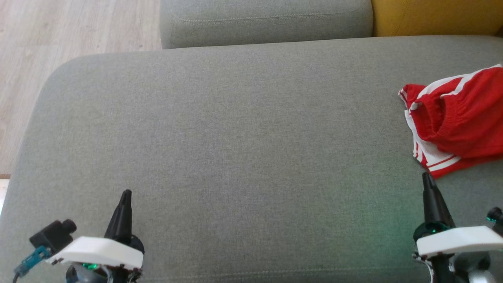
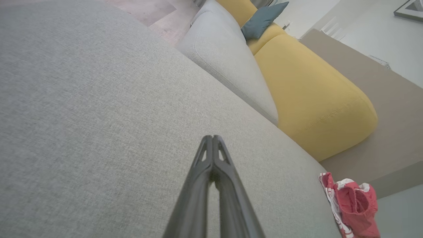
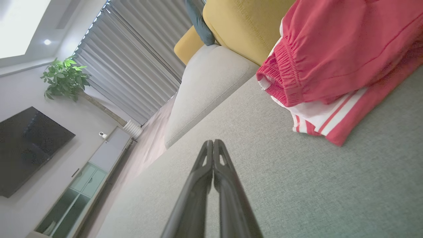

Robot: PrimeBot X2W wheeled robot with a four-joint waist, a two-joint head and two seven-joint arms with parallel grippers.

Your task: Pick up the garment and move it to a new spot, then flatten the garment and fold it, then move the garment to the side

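The garment, a pair of red shorts with white side stripes and an elastic waistband, lies crumpled at the right end of the broad grey seat cushion, partly cut off by the edge of the head view. Its waistband gapes toward the middle of the cushion, and a striped hem lies under it on the near side. The left gripper sits at the lower left of the head view, over the cushion's near edge and well apart from the garment. Its two dark fingers are pressed together along their length (the left wrist view shows them meeting in one narrow point) and they have hold of nothing. The right gripper sits at the lower right, its fingers likewise closed tight on nothing. Its tip points up toward the garment's nearest striped corner and is just beside it, and in the right wrist view a strip of bare grey fabric lies between tip and cloth. A second grey cushion lies against the seat cushion's far edge, with a yellow cushion to its right and a teal pillow further along. Pale wooden floor shows at the far left. The right wrist view takes in a leafy plant, grey curtains and a dark television on the wall.
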